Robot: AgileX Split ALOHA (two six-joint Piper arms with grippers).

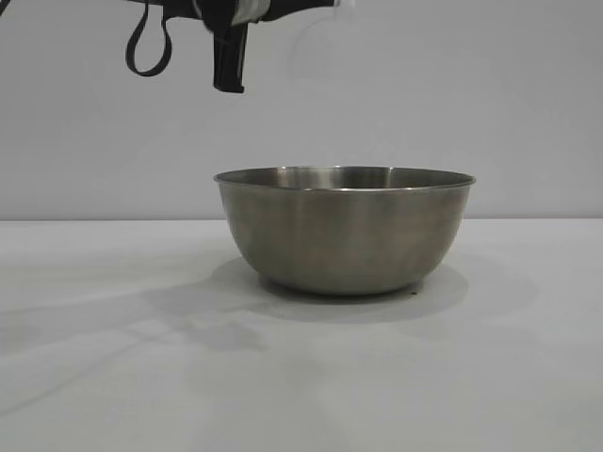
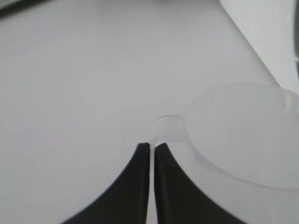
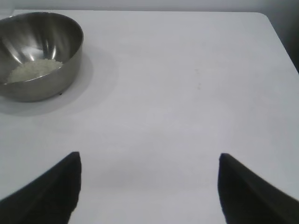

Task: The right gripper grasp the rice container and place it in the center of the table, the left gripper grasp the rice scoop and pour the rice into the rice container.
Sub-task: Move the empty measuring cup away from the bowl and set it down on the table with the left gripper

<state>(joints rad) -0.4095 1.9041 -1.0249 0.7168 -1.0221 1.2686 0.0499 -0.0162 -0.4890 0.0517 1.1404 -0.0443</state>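
Note:
The rice container point(image 1: 344, 235), a wide steel bowl, stands in the middle of the white table point(image 1: 113, 377). In the right wrist view the rice container point(image 3: 70, 51) holds a small heap of white rice point(image 3: 33, 70). High above the bowl's left rim hangs my left gripper point(image 1: 229, 83), fingers pointing sideways, to the right. In its wrist view the left gripper point(image 2: 152, 145) is shut on the loop handle of the translucent rice scoop point(image 2: 243, 130). The scoop shows only faintly beside it point(image 1: 325, 47). My right gripper point(image 3: 149, 161) stands open over bare tabletop, well away from the bowl.
A black cable loop point(image 1: 149, 47) hangs beside the left gripper. The table's far edge and rounded corner point(image 3: 261, 16) show in the right wrist view. A plain pale wall point(image 1: 528, 113) stands behind the table.

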